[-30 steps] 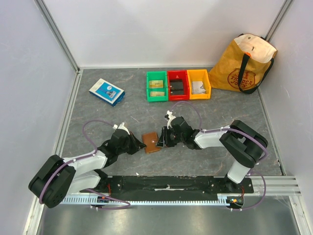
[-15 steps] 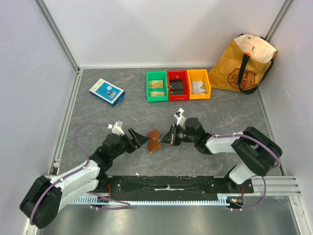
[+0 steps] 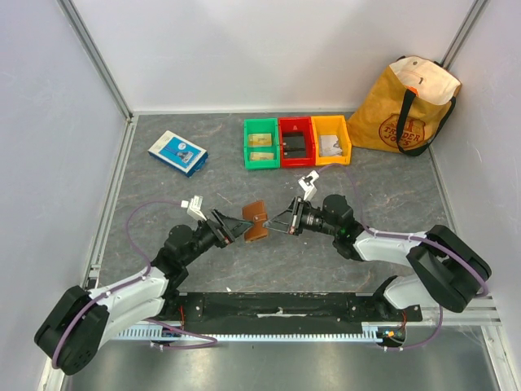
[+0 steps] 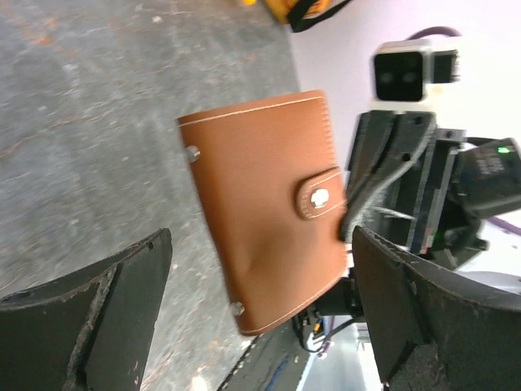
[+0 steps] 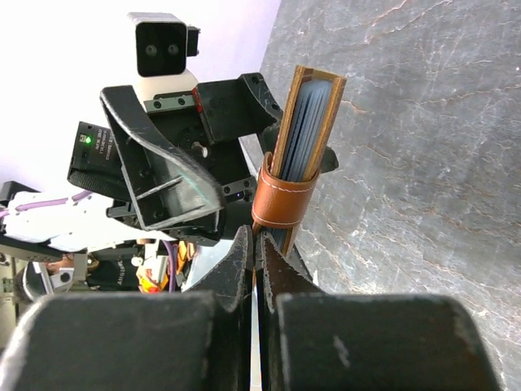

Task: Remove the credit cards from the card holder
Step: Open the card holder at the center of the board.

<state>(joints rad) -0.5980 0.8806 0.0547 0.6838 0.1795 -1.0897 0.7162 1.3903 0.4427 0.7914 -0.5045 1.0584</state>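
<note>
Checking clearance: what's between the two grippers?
The card holder, strap snapped shut, pinched by the right gripper; the top view shows it.

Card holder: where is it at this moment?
In the top view the card holder is at the centre, pinched at its edge by the shut right tool, with the open left tool facing it from the left.

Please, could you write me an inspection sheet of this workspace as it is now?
Surface: grey marbled table, no spills seen.
Job's things: brown card holder, strap snapped shut, held off the table; no card sticking out.
Clutter: blue-and-white box, green bin, red bin, yellow bin, yellow bag, all at the far side.
Grippers: left tool open, facing the holder; right tool shut on its edge.
Cables: purple cables looped along each arm.
Surroundings: white walls.
</note>
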